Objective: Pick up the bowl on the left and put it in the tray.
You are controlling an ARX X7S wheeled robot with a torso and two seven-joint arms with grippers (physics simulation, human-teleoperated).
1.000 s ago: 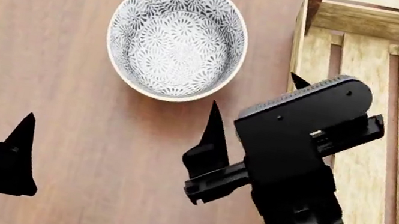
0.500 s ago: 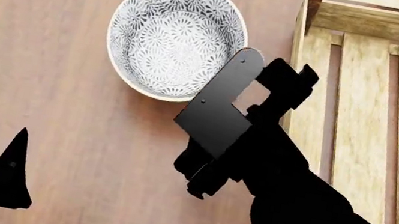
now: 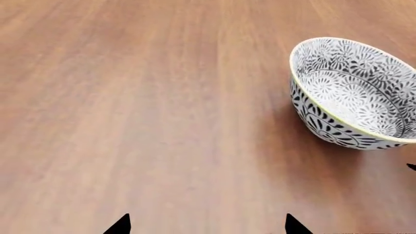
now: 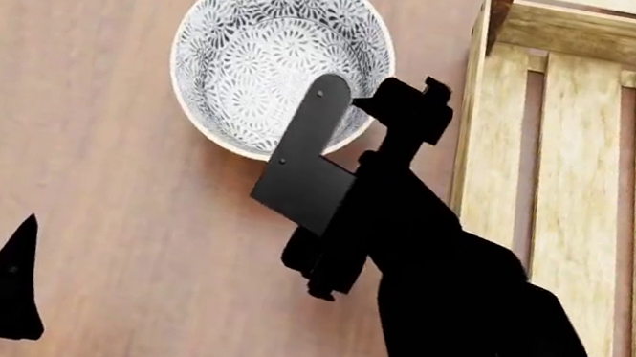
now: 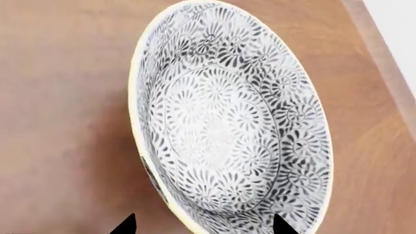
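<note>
The right gripper [image 5: 201,225] hovers jaws spread over the bowl [image 4: 282,61], upper-centre, lined up to grab its rim. The left gripper [image 3: 206,225], also spread, idles lower left; the tray [image 4: 574,192] waits right.

Head view: right arm [image 4: 453,298] covers the bowl's [image 4: 264,53] near-right rim and part of the tray's [image 4: 587,117] left wall. Tray cut by top and right edges. Right gripper's fingertips hidden behind its own body; jaws seen open in the right wrist view. Left gripper [image 3: 206,225]: only two tips show in the left wrist view. Bowl clipped at that frame's edge.
</note>
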